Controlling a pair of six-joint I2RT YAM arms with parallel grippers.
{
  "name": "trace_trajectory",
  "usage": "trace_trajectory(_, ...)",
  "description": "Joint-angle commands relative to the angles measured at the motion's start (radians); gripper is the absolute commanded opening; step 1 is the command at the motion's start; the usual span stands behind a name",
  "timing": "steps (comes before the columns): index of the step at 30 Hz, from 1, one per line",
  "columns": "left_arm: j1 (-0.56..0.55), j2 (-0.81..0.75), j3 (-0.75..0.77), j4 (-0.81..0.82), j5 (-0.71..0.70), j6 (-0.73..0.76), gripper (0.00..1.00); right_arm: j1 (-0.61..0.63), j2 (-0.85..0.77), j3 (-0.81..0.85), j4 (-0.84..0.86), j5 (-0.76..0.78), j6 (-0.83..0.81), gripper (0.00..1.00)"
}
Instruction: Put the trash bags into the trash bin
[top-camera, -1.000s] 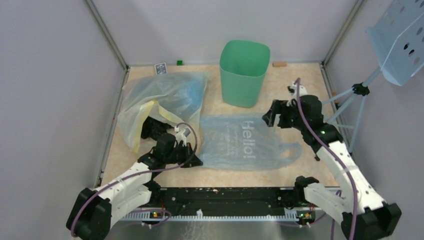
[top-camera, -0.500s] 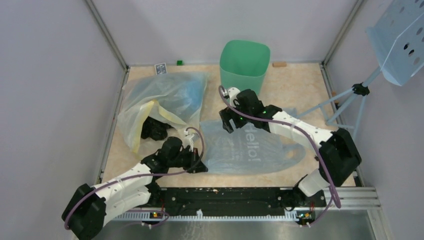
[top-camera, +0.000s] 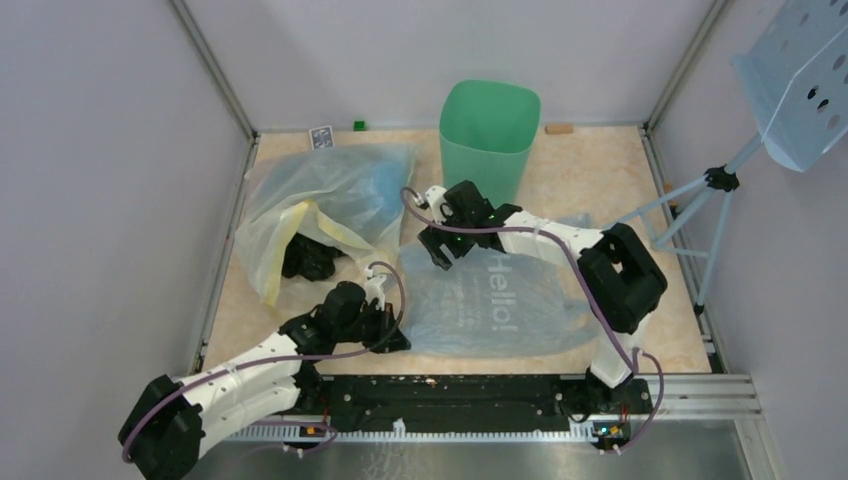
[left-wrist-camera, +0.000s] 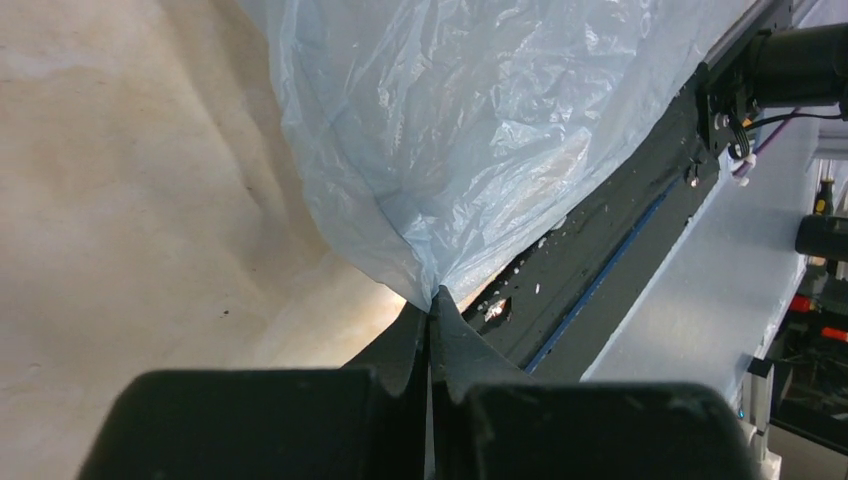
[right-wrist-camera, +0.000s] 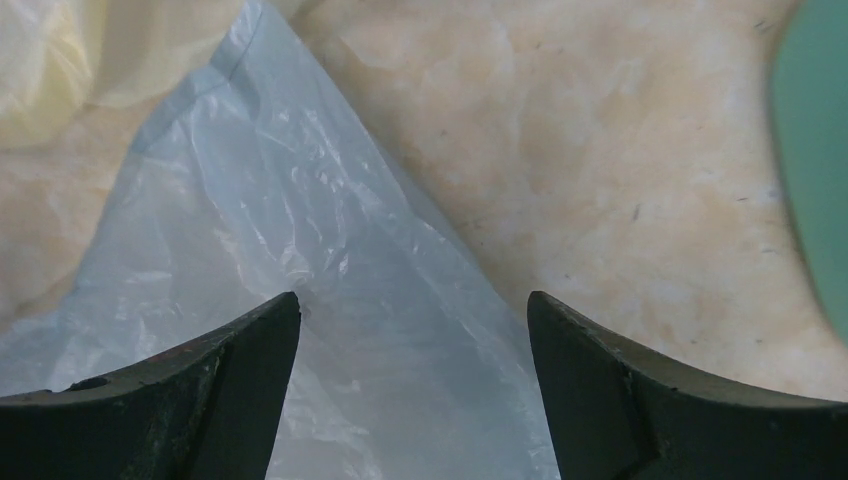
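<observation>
A light-blue trash bag (top-camera: 495, 295) printed "Hello!" lies flat mid-table. My left gripper (top-camera: 392, 338) is shut on its near left corner; in the left wrist view the bag (left-wrist-camera: 470, 130) rises from the pinched tips of that gripper (left-wrist-camera: 432, 295). My right gripper (top-camera: 432, 250) is open, hovering over the bag's far left corner (right-wrist-camera: 330, 300), one finger (right-wrist-camera: 230, 370) over the plastic and the other finger (right-wrist-camera: 620, 370) past its edge. The mint-green trash bin (top-camera: 488, 140) stands upright at the back, behind the right gripper; its wall shows in the right wrist view (right-wrist-camera: 820, 180).
A bigger clear bag with a yellow tint (top-camera: 320, 205) lies at the back left, with a dark object (top-camera: 305, 258) under it. A blue perforated tray on a stand (top-camera: 795, 75) is at the right. Small items sit by the back wall (top-camera: 320, 135). The black base rail (top-camera: 470, 395) runs along the near edge.
My right arm swung left across the table, from the right side to the bag's far left corner. My left gripper shifted slightly nearer, holding the bag's corner.
</observation>
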Motion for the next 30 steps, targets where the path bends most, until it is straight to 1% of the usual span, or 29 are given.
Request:
trace_trajectory(1, -0.002, -0.039, 0.028, -0.02, -0.072, -0.019, 0.0, 0.007, 0.068, 0.037, 0.007, -0.044, -0.056, 0.82)
trace_trajectory(2, -0.001, -0.047, 0.029, -0.026, -0.085, -0.025, 0.0, 0.007, 0.077, 0.035, 0.005, -0.052, -0.056, 0.76)
trace_trajectory(3, -0.001, -0.056, 0.028, -0.033, -0.101, -0.032, 0.0, 0.006, 0.08, 0.033, 0.003, -0.057, -0.055, 0.65)
trace_trajectory(4, -0.002, -0.064, 0.026, -0.037, -0.108, -0.036, 0.0, 0.007, 0.079, 0.029, 0.004, -0.059, -0.053, 0.49)
trace_trajectory(5, -0.002, -0.071, 0.025, -0.041, -0.117, -0.042, 0.0, 0.007, 0.068, 0.019, 0.01, -0.058, -0.05, 0.29)
trace_trajectory(6, -0.001, -0.077, 0.026, -0.045, -0.124, -0.045, 0.0, 0.007, 0.049, 0.007, 0.02, -0.055, -0.042, 0.12)
trace_trajectory(7, -0.003, -0.081, 0.027, -0.047, -0.128, -0.048, 0.0, 0.006, 0.018, -0.008, 0.032, -0.055, -0.031, 0.0)
trace_trajectory(11, -0.003, -0.078, 0.053, -0.04, -0.14, -0.04, 0.0, 0.007, -0.145, -0.078, 0.075, -0.006, 0.005, 0.0)
trace_trajectory(13, -0.002, -0.064, 0.077, -0.024, -0.158, -0.014, 0.0, 0.007, -0.247, -0.101, 0.076, 0.059, 0.032, 0.0)
trace_trajectory(15, -0.001, -0.039, 0.116, 0.021, -0.189, 0.022, 0.0, 0.007, -0.318, -0.109, 0.068, 0.15, 0.075, 0.0)
trace_trajectory(17, -0.001, 0.017, 0.168, 0.086, -0.208, 0.05, 0.0, 0.005, -0.368, -0.085, 0.023, 0.219, 0.1, 0.0)
trace_trajectory(20, -0.001, 0.13, 0.301, 0.12, -0.219, 0.094, 0.0, 0.004, -0.418, -0.009, -0.072, 0.318, 0.139, 0.0)
trace_trajectory(21, -0.001, 0.173, 0.384, 0.12, -0.216, 0.114, 0.0, 0.001, -0.432, 0.018, -0.101, 0.355, 0.144, 0.0)
trace_trajectory(22, -0.001, 0.222, 0.425, 0.12, -0.21, 0.134, 0.0, 0.0, -0.45, 0.044, -0.122, 0.377, 0.142, 0.0)
trace_trajectory(23, -0.001, 0.267, 0.52, 0.108, -0.205, 0.158, 0.0, -0.007, -0.468, 0.068, -0.138, 0.395, 0.137, 0.0)
trace_trajectory(25, -0.001, 0.354, 0.657, 0.081, -0.191, 0.194, 0.0, -0.028, -0.506, 0.12, -0.148, 0.401, 0.134, 0.0)
trace_trajectory(27, -0.001, 0.434, 0.783, 0.074, -0.185, 0.23, 0.0, -0.062, -0.524, 0.182, -0.144, 0.372, 0.132, 0.0)
trace_trajectory(30, -0.001, 0.535, 0.966, 0.088, -0.192, 0.265, 0.0, -0.112, -0.499, 0.301, -0.163, 0.357, 0.132, 0.0)
